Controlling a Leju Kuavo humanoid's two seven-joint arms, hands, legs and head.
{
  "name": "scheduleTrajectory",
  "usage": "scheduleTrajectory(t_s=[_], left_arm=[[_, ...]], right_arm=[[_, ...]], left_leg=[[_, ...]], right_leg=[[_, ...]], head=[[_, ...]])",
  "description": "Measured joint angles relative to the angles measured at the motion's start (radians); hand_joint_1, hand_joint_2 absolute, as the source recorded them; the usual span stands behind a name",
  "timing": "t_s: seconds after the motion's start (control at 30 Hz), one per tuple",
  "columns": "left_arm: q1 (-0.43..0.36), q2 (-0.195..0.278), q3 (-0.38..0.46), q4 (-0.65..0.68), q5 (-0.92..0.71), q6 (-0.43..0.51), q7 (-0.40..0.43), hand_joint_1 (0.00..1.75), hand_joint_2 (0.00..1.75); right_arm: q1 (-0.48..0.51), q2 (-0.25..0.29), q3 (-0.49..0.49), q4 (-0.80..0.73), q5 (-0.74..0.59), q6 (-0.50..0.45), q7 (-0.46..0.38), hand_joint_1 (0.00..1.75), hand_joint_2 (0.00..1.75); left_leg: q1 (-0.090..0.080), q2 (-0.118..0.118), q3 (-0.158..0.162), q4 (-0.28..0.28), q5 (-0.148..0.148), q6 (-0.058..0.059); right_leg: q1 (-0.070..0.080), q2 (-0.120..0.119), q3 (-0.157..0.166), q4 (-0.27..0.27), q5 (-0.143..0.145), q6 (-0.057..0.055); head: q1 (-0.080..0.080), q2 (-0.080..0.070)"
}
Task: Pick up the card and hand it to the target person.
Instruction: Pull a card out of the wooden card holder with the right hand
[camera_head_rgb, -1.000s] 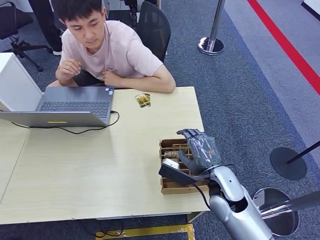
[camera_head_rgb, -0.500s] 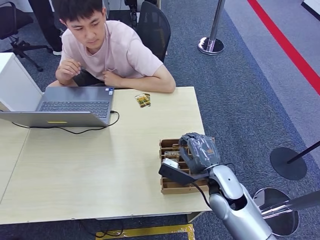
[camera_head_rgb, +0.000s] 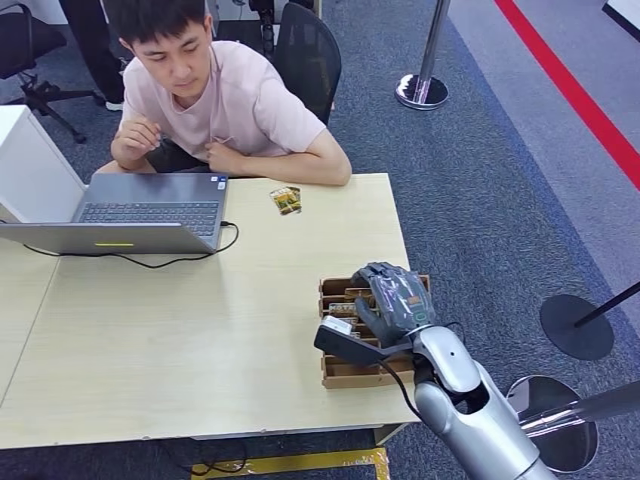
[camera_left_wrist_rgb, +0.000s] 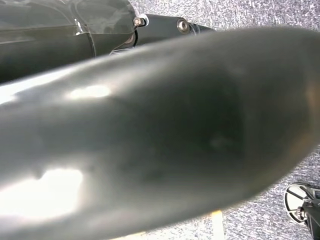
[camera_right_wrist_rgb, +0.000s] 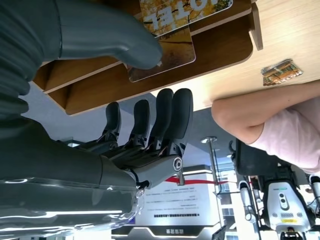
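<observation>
A wooden card rack (camera_head_rgb: 340, 372) stands near the table's right front corner with several cards in its slots. My right hand (camera_head_rgb: 394, 300) hovers over the rack with its fingers curled downward. In the right wrist view the thumb (camera_right_wrist_rgb: 113, 42) rests on the face of a yellow-brown card (camera_right_wrist_rgb: 171, 50) that stands in the rack (camera_right_wrist_rgb: 219, 47). The dark fingers (camera_right_wrist_rgb: 166, 120) are bent toward the thumb but stay apart from the card, with the rack's edge between them. The target person (camera_head_rgb: 226, 100), in a pink shirt, leans on the table's far edge.
A loose card (camera_head_rgb: 286, 199) lies on the table in front of the person's forearm. An open laptop (camera_head_rgb: 143, 210) with a black cable (camera_head_rgb: 173, 262) sits at the far left. Stanchion bases (camera_head_rgb: 421, 91) stand on the carpet to the right.
My right hand's fingers have curled in from a spread pose, and the hand has moved slightly left over the rack. The person and the loose card have not moved.
</observation>
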Motion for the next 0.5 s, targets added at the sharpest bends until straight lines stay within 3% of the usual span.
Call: scheduleTrajectory(t_s=[0.5], left_arm=[[0.000,0.000,0.000,0.000,0.000,0.000,0.000,0.00,0.00]], right_arm=[[-0.001,0.000,0.001,0.001,0.000,0.000,0.000,0.86,1.75]], left_leg=[[0.000,0.000,0.000,0.000,0.000,0.000]], right_leg=[[0.000,0.000,0.000,0.000,0.000,0.000]], head=[[0.000,0.000]])
